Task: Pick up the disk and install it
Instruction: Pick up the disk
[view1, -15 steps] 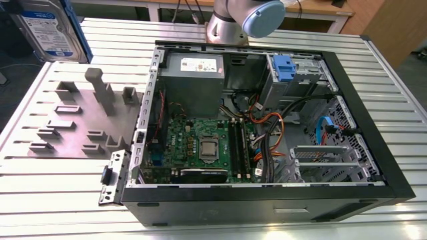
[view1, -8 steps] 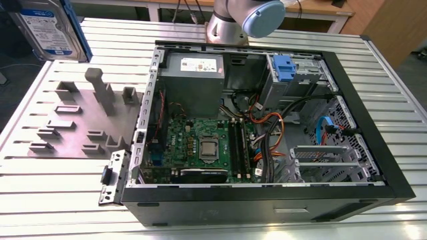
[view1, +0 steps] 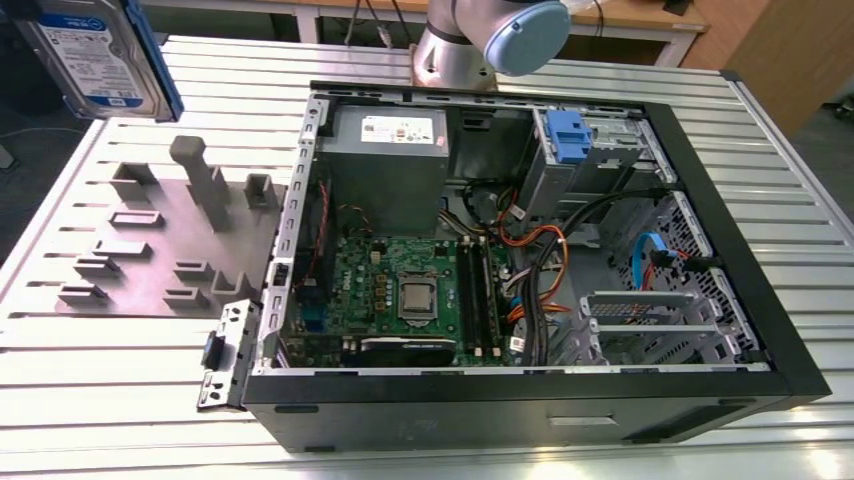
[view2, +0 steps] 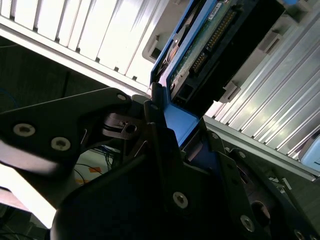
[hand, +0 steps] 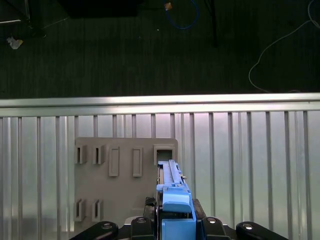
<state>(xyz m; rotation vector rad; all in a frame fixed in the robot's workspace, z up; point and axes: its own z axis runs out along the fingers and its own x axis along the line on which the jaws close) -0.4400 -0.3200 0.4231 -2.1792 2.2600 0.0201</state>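
Observation:
The disk (view1: 100, 55), a silver-grey drive with a white-and-blue label in a blue bracket, hangs upright high above the table at the exterior view's far left, over the grey holder plate (view1: 147, 240). In the first wrist view the disk (hand: 172, 187) is seen edge-on, sticking out from my gripper (hand: 175, 222), which is shut on its blue bracket. The second wrist view shows the disk (view2: 210, 45) with its connector side facing the camera, and the black fingers (view2: 155, 125) clamp the blue bracket end.
An open computer case (view1: 747, 300) lies on the slatted metal table (view1: 120, 380). Inside it are the green mainboard (view1: 400, 290), cables, and a grey drive cage with a fixed blue handle (view1: 567, 135). The arm's base (view1: 487, 40) stands behind the case. The holder plate (hand: 125, 185) has several upright slots.

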